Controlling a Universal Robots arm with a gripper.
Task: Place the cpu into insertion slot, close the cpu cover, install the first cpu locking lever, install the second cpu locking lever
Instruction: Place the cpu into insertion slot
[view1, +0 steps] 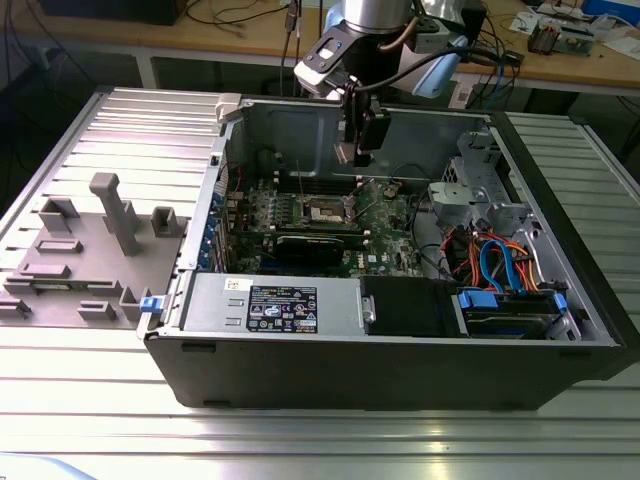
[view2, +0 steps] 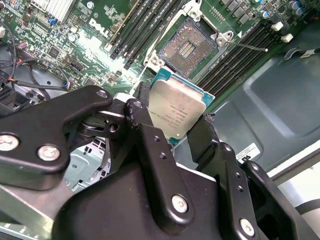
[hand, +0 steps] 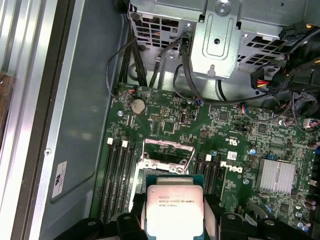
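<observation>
My gripper (view1: 358, 140) hangs inside the open computer case, shut on the cpu (view2: 177, 110), a flat silvery square chip gripped by its edges between the black fingers (view2: 202, 132). In the first wrist view the cpu (hand: 174, 210) sits just short of the insertion slot (hand: 167, 159). That slot (view2: 187, 47) is a dark square socket with a silver rim on the green motherboard (view1: 385, 215), and its contacts lie bare. The cpu cover (hand: 167, 146) stands raised at the slot's edge. A thin metal locking lever (view2: 250, 47) sticks out beside the socket. In the exterior view the slot (view1: 325, 210) lies below the gripper.
Rows of black memory slots (view2: 140, 30) flank the socket on both sides. A long black card (view1: 318, 245) lies in front of it. A metal drive cage (hand: 215, 40) with loose cables (view1: 495, 262) fills the case at the exterior view's right. Grey fixtures (view1: 115, 210) stand outside the case.
</observation>
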